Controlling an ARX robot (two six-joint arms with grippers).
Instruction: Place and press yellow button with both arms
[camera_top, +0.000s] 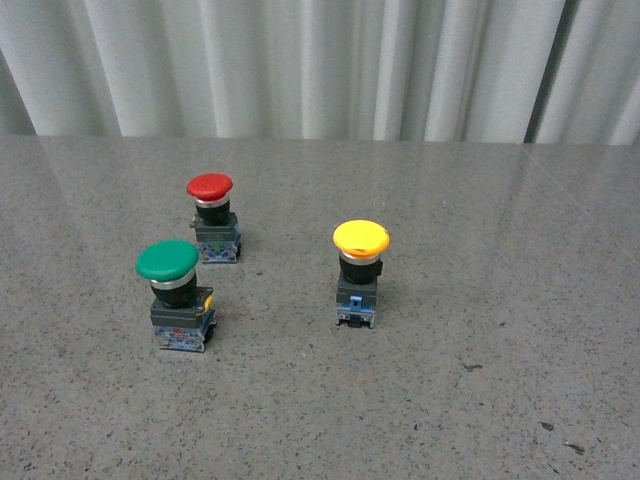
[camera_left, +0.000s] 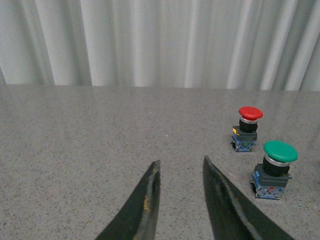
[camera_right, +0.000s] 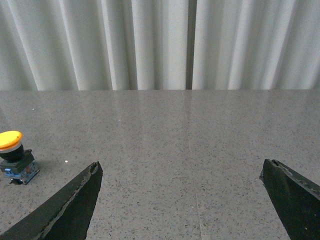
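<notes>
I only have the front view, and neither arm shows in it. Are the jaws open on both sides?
Observer: The right gripper is wide open, with nothing between its jaws.
Operator: And the left?
Observer: The left gripper is open too, with a much narrower gap, and also empty.
Operator: Does either wrist camera see the target?
Observer: Only the right wrist view. The yellow button stands upright there, outside the jaws and untouched.

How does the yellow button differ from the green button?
The yellow button has a yellow cap and stands alone on the right; the green button has a green cap and stands left, near the red button. Both stand upright with black bodies.
</notes>
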